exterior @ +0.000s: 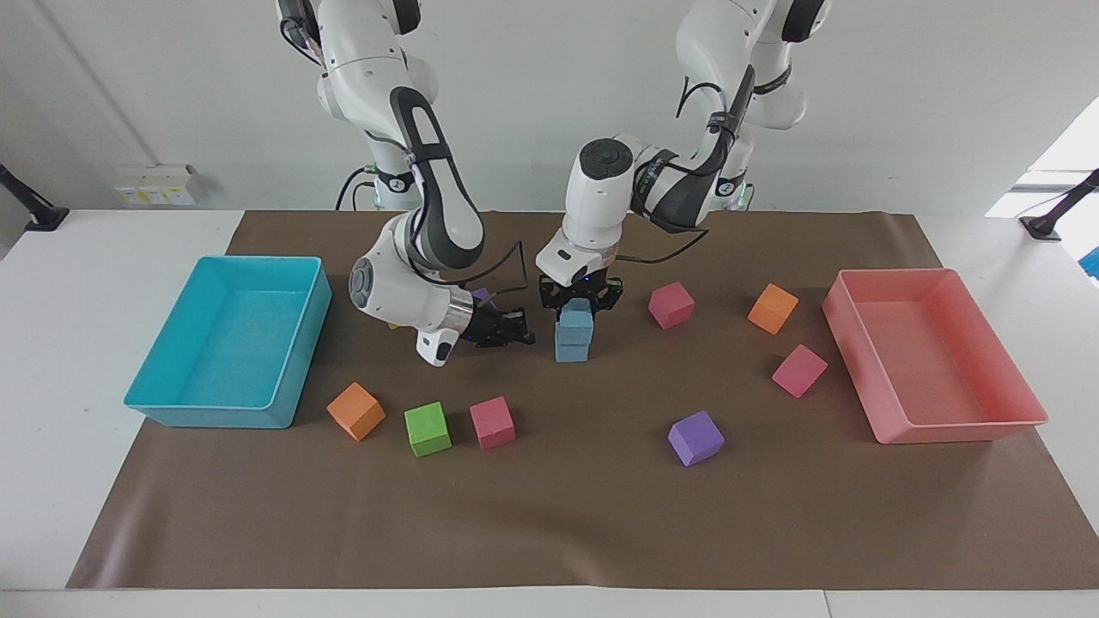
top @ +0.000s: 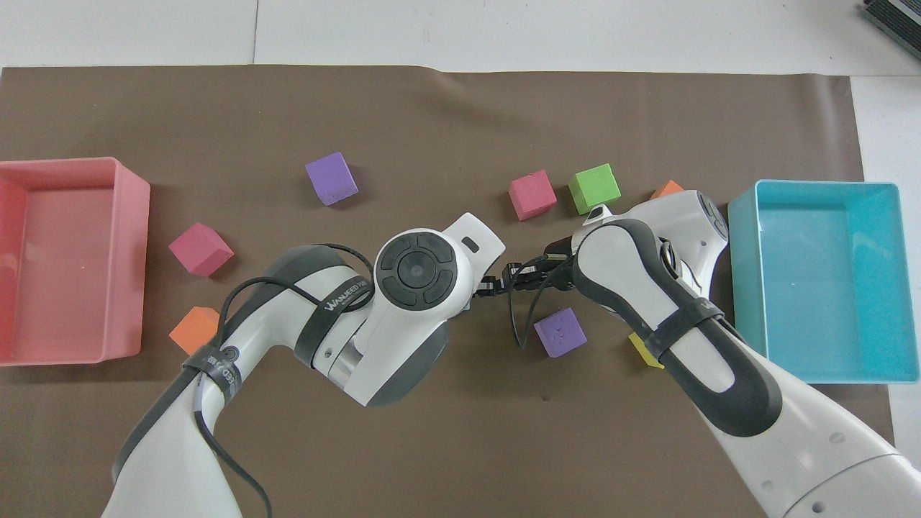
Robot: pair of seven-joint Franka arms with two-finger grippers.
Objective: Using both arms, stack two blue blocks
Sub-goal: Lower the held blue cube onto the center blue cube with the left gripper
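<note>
Left gripper (exterior: 577,302) sits down over the upper blue block (exterior: 575,324), fingers to either side of it. Whether they press the foam or have let go — cannot tell from here. In the overhead view the left arm's wrist covers the stack entirely, so the facing view is the only read.

Upper blue block rests on the lower blue block (exterior: 572,350), both near the middle of the brown mat (exterior: 601,515), toward the robots' side of the coloured-cube scatter. Edges look close to flush; a slight offset cannot be ruled out.

Right gripper (exterior: 513,330) is clenched, holding nothing, low over the mat just beside the stack on the turquoise tray (exterior: 172,412) side. Close, but apart from the blocks.

Judgement: the step in hand is the release and withdrawal. To do it well:
- open the left fingers fully before any lift, so the foam does not cling to a pad and ride up;
- go straight up, no sideways drift — the lower block is light and unanchored;
- keep the right gripper where it is or back it away from the stack; a nudge from it would topple the pair.

Pink cube (exterior: 670,305) lies beside the stack toward the left arm's end of the table, clear of a vertical exit.
</note>
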